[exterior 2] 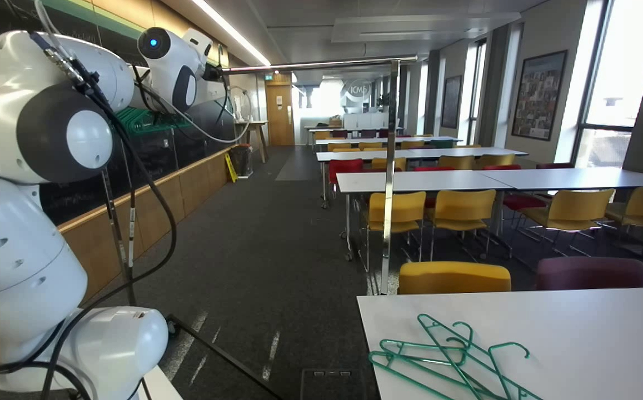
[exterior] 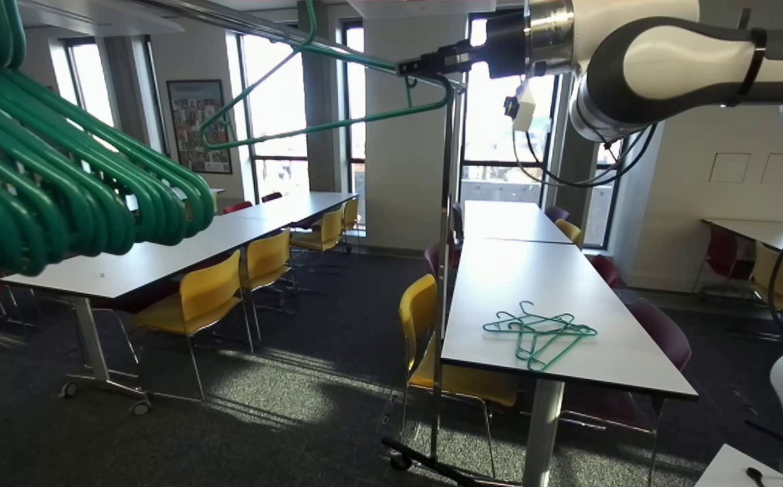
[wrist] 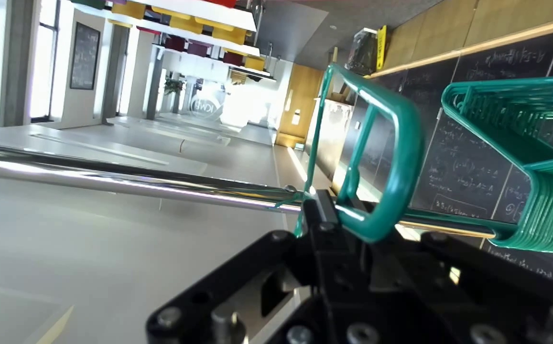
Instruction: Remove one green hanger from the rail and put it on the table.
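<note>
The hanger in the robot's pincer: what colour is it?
Plain green with a bluish tint; the hanger shows best in the wrist view.

Counter point(exterior: 503, 270): long, white-topped, dark-edged, running toward twelve o'clock in an exterior view.
Green hangers point(exterior 2: 457, 364): several, lying on the counter in a crossed, touching heap.
Heap's place: the counter's six o'clock end in an exterior view.
Hook point(exterior: 526, 302): one juts out at the heap's eleven o'clock.

In an exterior view, the top edge cuts off the hook point(exterior: 313, 19) of the green hanger point(exterior: 330, 126) ahead of the tool point(exterior: 405, 67); farther out, packed hangers point(exterior: 93, 223) are cropped.
</note>
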